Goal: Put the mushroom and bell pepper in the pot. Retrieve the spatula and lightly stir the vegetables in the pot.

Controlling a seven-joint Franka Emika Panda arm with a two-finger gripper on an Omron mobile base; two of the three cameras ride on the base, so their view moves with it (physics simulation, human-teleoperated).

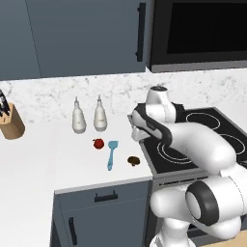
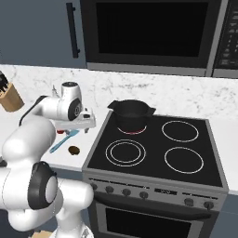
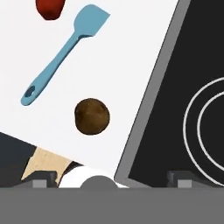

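The squat black two-handled pot (image 2: pixel 131 113) sits on the stove's back-left burner, right beside the white bench (image 1: pixel 43 159), but a weak pinch could drop the round brown mushroom (image 3: pixel 91 116) on the way. The released gripper (image 3: pixel 107 180) hangs above it with jaws wide. The right base view shows the pot, while the hand view shows the slim light-blue spatula (image 3: pixel 65 51) lying between the mushroom and the shiny red bell pepper (image 3: pixel 49 8).

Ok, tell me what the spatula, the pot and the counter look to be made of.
Spatula: probably silicone or plastic, one matte light-blue piece with a hanging hole in the handle.
Pot: likely dark coated metal, black with a dull sheen.
Counter: plain white and smooth, perhaps stone like the veined marble-look backsplash; hard to say.
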